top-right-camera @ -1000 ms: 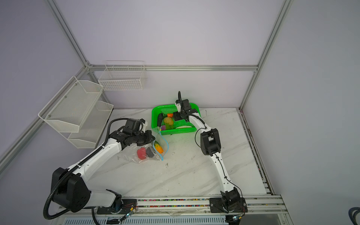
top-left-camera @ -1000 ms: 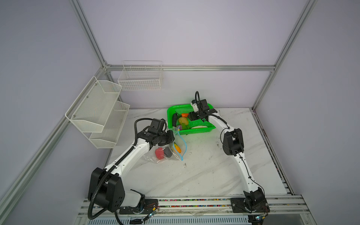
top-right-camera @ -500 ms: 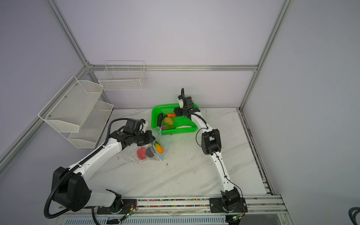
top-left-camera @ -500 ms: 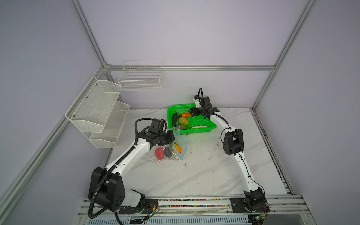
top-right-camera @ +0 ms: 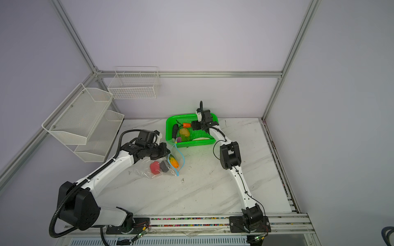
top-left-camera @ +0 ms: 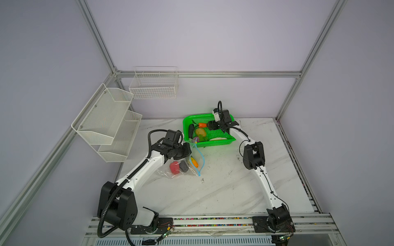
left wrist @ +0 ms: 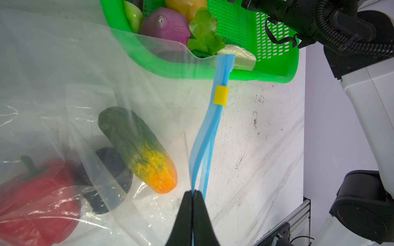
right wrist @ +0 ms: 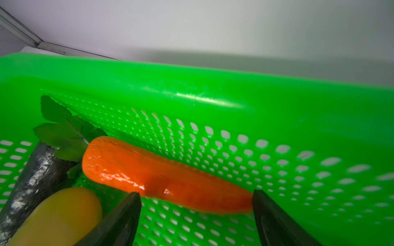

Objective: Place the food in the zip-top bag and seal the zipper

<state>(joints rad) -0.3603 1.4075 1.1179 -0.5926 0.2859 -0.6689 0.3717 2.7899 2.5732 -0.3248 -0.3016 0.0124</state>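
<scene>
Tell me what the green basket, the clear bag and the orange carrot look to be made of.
Bright green perforated basket: moulded plastic, glossy; shiny highlights, punched holes.
Large clear zip-top bag: thin plastic film; see-through, creased, glinting.
Orange toy carrot: probably painted plastic or rubber; glossy, wrinkled skin.

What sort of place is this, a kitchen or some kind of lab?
Probably a robot test cell: two robot arms mounted on a rail, bare walls in an aluminium frame, and toy vegetables in a green basket.
</scene>
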